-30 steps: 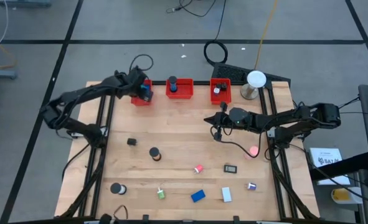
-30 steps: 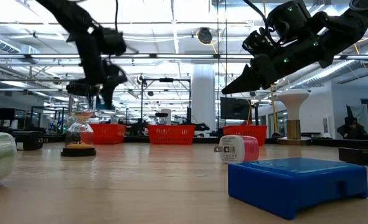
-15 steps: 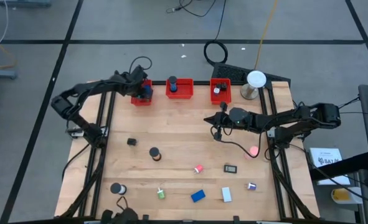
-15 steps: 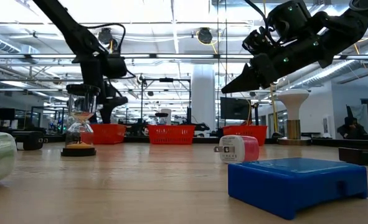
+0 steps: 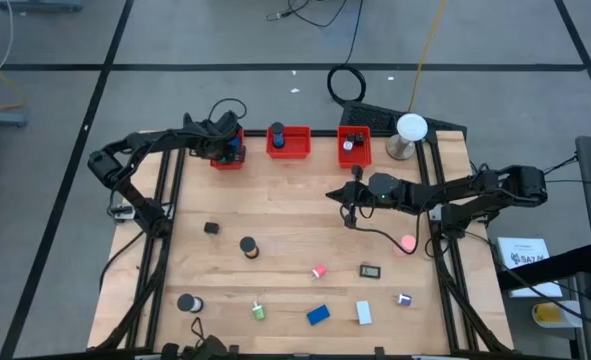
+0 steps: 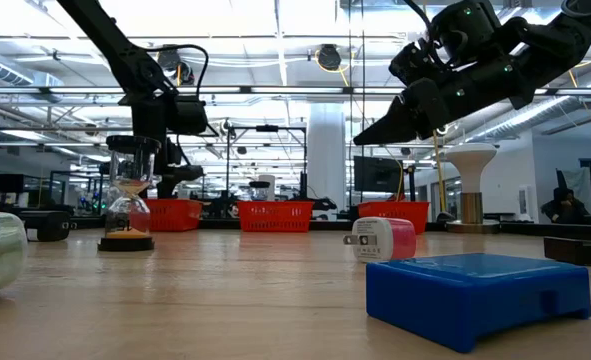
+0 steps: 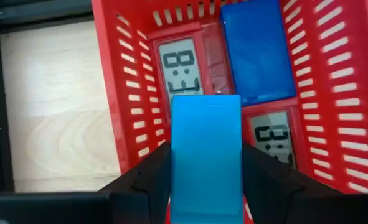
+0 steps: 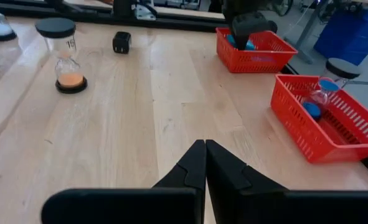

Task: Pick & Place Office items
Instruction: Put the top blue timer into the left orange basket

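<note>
Over the left red bin, at the table's far edge: my left claw is hovering, its two dark fingers clamping a light blue block between them, the block standing upright above the bin's inside. Below it in that bin, a darker blue block is lying against the far wall, with two small clocks showing grey digit screens beside and under it.

Middle red bin: holding a small dark-and-blue item that I cannot identify from above.

Right red bin: holding a pale item, too small to name.

Table centre-right: my right claw is hanging above the bare wood, fingers pressed together with nothing between them.

Loose on the wooden table, well apart from one another: a black cube; a sand timer; a pink-and-white plug; a dark clock; a second sand timer; a green piece; a blue block; a white block; a pink-capped sand timer near the right rail.

Far right corner: a white dome lamp is standing beside the right red bin.
</note>
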Controlling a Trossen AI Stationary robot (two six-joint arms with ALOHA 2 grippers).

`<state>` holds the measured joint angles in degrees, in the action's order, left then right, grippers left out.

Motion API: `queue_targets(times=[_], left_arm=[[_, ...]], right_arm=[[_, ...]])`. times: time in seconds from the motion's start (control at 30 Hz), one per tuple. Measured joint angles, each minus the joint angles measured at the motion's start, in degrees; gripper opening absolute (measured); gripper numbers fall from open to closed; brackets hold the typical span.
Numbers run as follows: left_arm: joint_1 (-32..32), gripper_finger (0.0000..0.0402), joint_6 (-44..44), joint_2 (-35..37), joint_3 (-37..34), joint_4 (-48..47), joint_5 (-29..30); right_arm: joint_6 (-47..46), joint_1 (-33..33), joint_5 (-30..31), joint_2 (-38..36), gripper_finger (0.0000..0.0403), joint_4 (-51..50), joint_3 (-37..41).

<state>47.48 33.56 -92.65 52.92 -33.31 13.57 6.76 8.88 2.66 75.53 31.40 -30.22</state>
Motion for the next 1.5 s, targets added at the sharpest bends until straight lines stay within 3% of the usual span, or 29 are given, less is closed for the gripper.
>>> queue_targets(times=[0.87, 1.27, 1.5], left_arm=[[-0.4, 0.0173, 1.1, 0.0, 0.0, -1.3, 0.0], [-0.4, 0.0219, -0.3, 0.0, 0.0, -1.9, 0.0], [-0.4, 0.0192, -5.1, 4.6, 0.0, -1.6, 1.6]], right_arm=[[0.1, 0.0, 0.0, 0.0, 0.0000, 0.1, 0.0], [0.2, 0.0, 0.0, 0.0, 0.0000, 0.1, 0.0], [0.2, 0.0, 0.0, 0.0, 0.0000, 0.2, 0.0]])
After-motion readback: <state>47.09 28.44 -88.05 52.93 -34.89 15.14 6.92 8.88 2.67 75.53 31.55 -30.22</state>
